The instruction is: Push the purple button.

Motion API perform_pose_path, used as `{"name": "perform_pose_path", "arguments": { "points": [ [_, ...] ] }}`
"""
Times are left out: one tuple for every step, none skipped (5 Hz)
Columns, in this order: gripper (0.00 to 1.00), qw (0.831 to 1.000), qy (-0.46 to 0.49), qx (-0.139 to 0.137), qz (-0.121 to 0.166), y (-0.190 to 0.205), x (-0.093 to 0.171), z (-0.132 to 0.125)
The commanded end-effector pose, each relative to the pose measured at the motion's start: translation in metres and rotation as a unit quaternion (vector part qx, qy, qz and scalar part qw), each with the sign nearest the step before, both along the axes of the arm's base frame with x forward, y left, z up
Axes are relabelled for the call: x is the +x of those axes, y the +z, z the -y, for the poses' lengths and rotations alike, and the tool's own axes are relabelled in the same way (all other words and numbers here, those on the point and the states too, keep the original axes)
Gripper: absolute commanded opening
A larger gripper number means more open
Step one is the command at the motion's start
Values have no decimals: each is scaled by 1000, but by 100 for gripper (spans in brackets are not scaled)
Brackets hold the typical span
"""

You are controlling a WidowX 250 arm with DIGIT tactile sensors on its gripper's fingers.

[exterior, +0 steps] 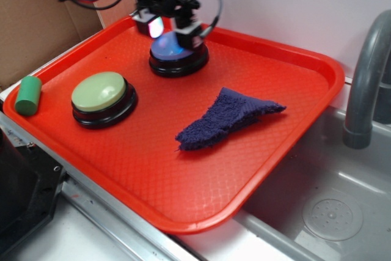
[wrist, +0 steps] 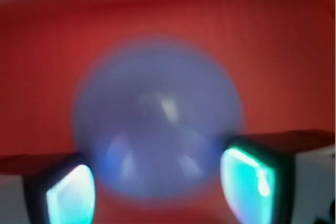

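Directly above purple button (exterior: 173, 47): pincer (exterior: 171, 29), fingers spread.

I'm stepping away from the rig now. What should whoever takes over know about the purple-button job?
Claw: open, empty, fingers spread directly above the purple button, very close; contact can't be confirmed.
Purple button: far side of the red tray, centred between the fingers in the wrist view.
Nearby: green button, dark blue cloth.
Done: claw lined up.
Left: press straight down, then lift.
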State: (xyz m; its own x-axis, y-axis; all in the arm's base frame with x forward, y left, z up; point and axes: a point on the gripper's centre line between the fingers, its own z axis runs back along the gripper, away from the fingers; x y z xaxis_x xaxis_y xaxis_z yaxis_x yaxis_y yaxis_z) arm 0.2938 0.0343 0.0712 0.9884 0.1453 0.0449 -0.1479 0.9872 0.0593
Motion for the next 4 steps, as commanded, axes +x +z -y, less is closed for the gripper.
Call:
{"name": "perform_pose_path", "arguments": {
  "points": [
    [100, 997, 3, 36, 66, 86, -12, -20],
    [100, 997, 0, 30, 75, 93, -21, -20],
    [100, 997, -27, 33, 69, 97, -26, -17],
    [100, 997, -34, 29, 63, 99, -27, -17]
  ]
}}
